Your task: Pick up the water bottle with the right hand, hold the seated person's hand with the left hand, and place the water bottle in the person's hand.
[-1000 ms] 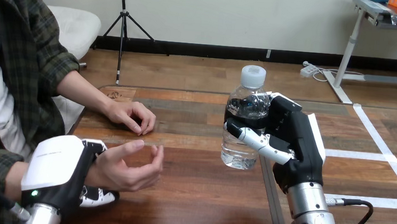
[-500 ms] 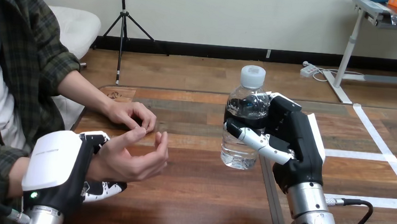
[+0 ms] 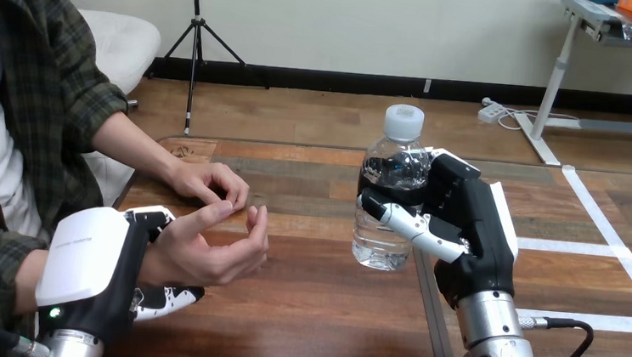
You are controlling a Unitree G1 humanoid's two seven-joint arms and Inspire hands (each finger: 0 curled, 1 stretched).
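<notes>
lifted and nudged forward since a second ago, left hand [image 3: 88, 267] wraps the person's wrist [image 3: 156, 255]; right hand [image 3: 467, 224] grips the upright water bottle [image 3: 380, 239], apart from the person's cupped hand [image 3: 208, 255].

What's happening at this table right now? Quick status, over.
Left hand curled round the person's nearer hand, palm up. Right hand gripping the water bottle, upright. Nothing between bottle and that palm.

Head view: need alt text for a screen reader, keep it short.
The robot's right hand grips an upright water bottle near the middle of the wooden table. Its left hand clasps the person's nearer hand at the wrist; that hand is cupped palm up, apart from the bottle.
</notes>
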